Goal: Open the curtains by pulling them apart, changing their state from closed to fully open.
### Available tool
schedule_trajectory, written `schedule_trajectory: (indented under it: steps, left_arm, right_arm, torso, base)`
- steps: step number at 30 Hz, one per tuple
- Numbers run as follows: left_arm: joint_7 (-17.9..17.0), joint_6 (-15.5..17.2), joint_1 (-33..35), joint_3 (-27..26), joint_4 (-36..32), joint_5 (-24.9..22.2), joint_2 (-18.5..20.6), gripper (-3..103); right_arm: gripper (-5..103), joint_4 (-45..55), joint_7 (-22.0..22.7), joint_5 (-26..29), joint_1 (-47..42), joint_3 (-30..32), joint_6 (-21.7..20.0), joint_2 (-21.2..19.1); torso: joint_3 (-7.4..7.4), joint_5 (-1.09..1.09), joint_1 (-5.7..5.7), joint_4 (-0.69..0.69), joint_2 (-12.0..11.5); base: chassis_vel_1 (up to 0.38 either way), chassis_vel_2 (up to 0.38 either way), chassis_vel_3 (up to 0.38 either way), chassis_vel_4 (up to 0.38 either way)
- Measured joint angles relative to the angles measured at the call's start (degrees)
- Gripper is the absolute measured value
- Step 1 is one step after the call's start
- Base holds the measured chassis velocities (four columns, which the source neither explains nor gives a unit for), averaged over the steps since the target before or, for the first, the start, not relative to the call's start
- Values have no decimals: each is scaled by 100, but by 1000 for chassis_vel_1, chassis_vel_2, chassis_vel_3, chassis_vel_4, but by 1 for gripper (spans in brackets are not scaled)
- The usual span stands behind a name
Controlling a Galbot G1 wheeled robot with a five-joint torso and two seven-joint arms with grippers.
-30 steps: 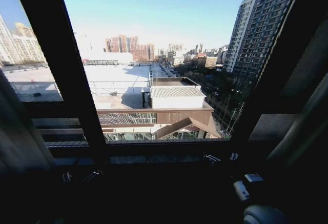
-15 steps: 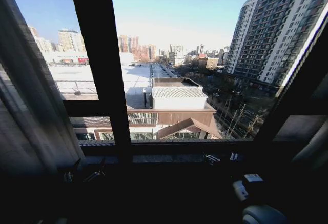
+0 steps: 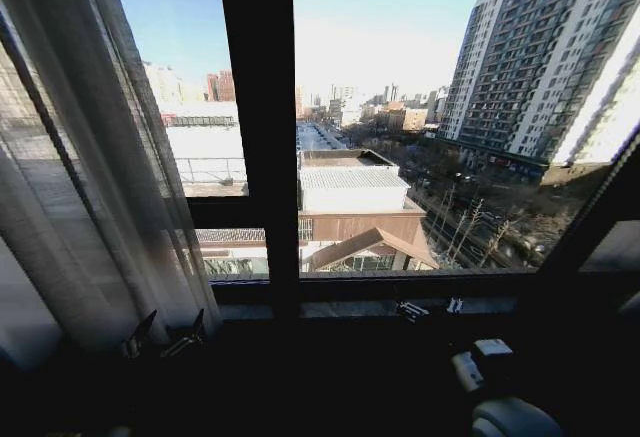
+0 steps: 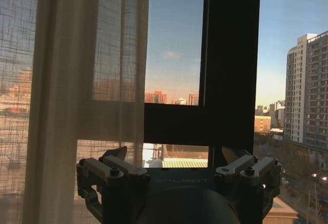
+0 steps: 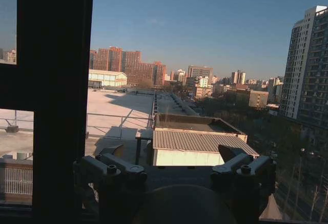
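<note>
Both the left pincer (image 4: 174, 168) and right pincer (image 5: 174, 163) are idling agape and empty, while the light, floppy curtains (image 3: 90, 187) are probably wanting a bunched-pleat grip.

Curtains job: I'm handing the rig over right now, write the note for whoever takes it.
Left gripper: jaws open, holding nothing, low in front of the window, beside the left curtain.
Right gripper: jaws open, empty, facing bare glass by the dark window frame.
Done: middle of the window is uncovered; the left curtain hangs loosely spread over the left side.
Left: the right panel's state cannot be judged from these views; check it.
</note>
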Motion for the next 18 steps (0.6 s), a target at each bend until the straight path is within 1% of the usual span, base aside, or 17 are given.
schedule_trajectory:
  steps: [3,6,8,11,12,13,14,15,16,17,18]
  left_arm:
    - [-4,0,-5,-6,8,-4,10,100]
    - [-11,-4,-8,-11,22,-13,20,100]
    - [-28,-44,-17,-22,69,-25,65,100]
    - [-114,-68,-85,-124,173,-148,304,100]
    - [-114,-68,-85,-124,173,-148,304,100]
    - [-211,-44,-160,-157,215,-222,432,100]
    - [-287,1,-223,-173,250,-278,525,100]
    - [-408,89,-371,-191,349,-367,711,100]
    - [-494,160,-529,-193,455,-411,873,100]
    - [-494,160,-529,-193,455,-411,873,100]
    - [-547,201,-635,-177,522,-429,975,100]
  right_arm:
    - [100,-1,-8,-17,-5,-16,16,0]
    - [100,-20,-64,-74,-24,-40,51,3]
    - [100,-50,-168,-119,-54,-70,156,5]
    - [100,-106,-183,-131,-32,-100,221,-3]
    - [100,-106,-183,-131,-32,-100,221,-3]
    - [100,-122,-178,-131,-22,-96,226,-14]
    - [100,-134,-173,-131,-19,-87,228,-22]
    - [100,-143,-160,-130,-20,-66,231,-35]
    - [100,-151,-130,-129,-32,-43,236,-38]
    - [100,-151,-130,-129,-32,-43,236,-38]
    - [100,-157,-101,-129,-43,-33,238,-39]
  torso:
    - [0,-1,0,1,0]
    - [0,3,0,1,0]
    - [1,1,0,3,-1]
    - [0,-2,1,2,0]
    - [0,-2,1,2,0]
    - [0,0,1,2,0]
    - [0,-1,1,2,0]
    - [0,-6,1,3,0]
    - [0,-6,1,2,0]
    - [0,-6,1,2,0]
    - [0,-6,1,1,0]
  base:
    - [359,365,-374,-360]
    - [343,341,-347,-337]
    - [325,338,-306,-310]
    - [273,300,-274,-289]
    - [226,275,-257,-289]
    - [226,275,-176,-236]
    - [152,175,-176,-236]
    - [152,63,-112,-137]
    - [77,63,-112,-35]
    - [77,63,-112,-35]
    - [77,8,-28,-35]
